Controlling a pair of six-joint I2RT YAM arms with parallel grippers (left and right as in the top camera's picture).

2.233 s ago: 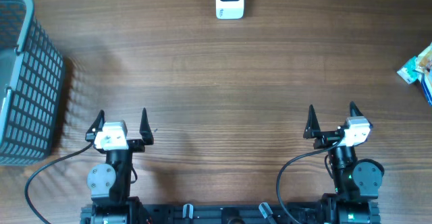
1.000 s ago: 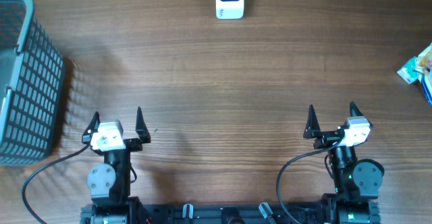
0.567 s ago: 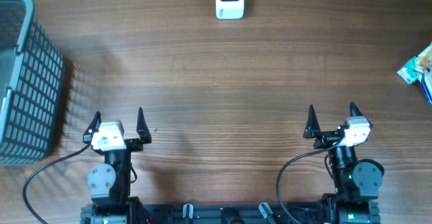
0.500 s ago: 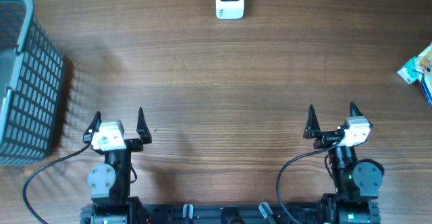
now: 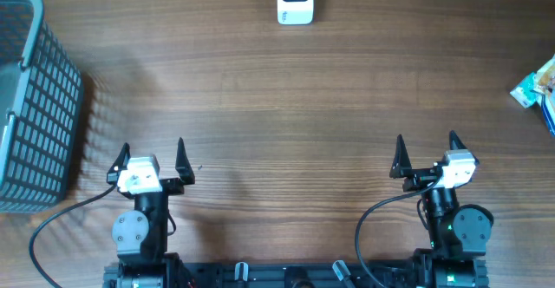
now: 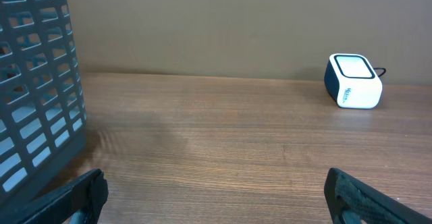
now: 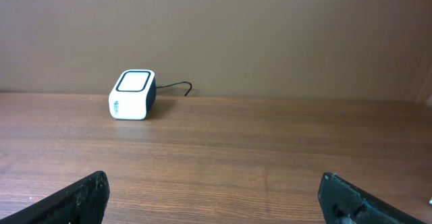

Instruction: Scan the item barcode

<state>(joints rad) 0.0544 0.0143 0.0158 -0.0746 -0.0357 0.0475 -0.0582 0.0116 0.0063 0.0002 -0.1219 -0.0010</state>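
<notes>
The left gripper [image 5: 152, 146] and the right gripper [image 5: 427, 138] are wide open and empty, at the near edge of the table [image 5: 277, 106]. The item [image 5: 531, 88], perhaps a small packet, lies at the right edge, partly cut off. The scanner [image 5: 295, 0] sits at mid far edge, and the basket [image 5: 43, 106] at the left edge.

A grey plastic basket [image 5: 52, 106] with a lattice wall stood at the left edge of the wood-grain worktop [image 5: 286, 106], partly cut off in the overhead view. Its slotted side threw a faint shadow onto the boards just beside it. In the left wrist view the same basket filled the left side, upright. Behind the worktop rose a plain brown wall [image 7: 270, 35].
</notes>
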